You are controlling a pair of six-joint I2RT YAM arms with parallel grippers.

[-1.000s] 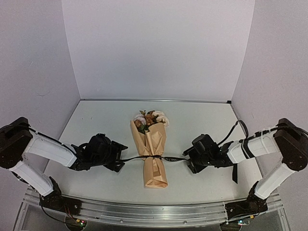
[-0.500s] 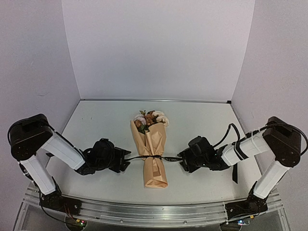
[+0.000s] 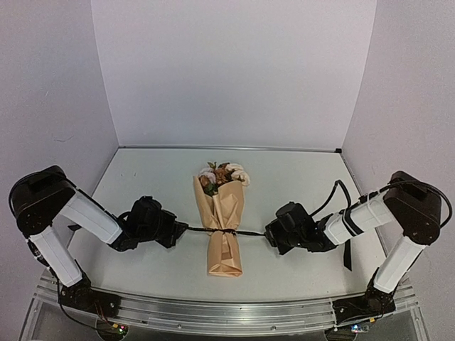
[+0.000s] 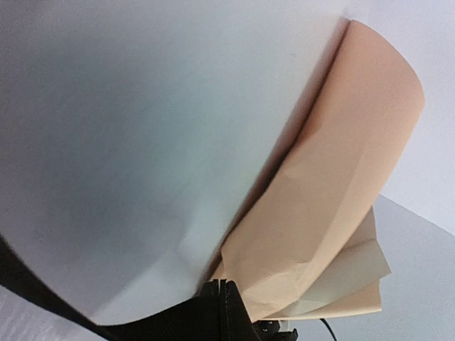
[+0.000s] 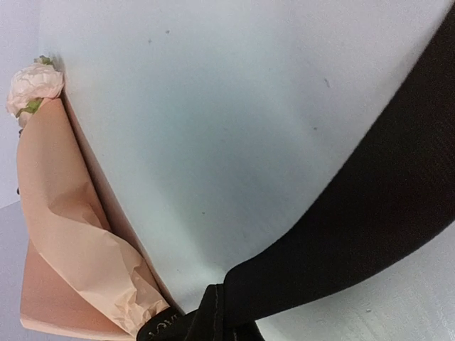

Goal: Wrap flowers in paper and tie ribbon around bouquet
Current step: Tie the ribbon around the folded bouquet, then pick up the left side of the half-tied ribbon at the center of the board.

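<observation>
Bouquet (image 3: 224, 213) lies centred on worktop (image 3: 142, 177), blooms at far end. Ribbon (image 3: 250, 233) rings its waist, one end running out each side. Left fingers (image 3: 176, 231) and right fingers (image 3: 271, 235) each pinched shut on an end, low and opposite, likely so an outward pull cinches the tie.

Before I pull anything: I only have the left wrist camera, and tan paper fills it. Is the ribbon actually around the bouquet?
Observer: Yes. From the top camera, the ribbon wraps the bouquet at its pinched waist.
Operator: Who has the other end?
Observer: The right gripper is shut on it, to the right of the bouquet, opposite the left gripper.
Operator: Which way does the bouquet point?
Observer: The flowers show at the far end; the narrow end faces the arm bases.
</observation>
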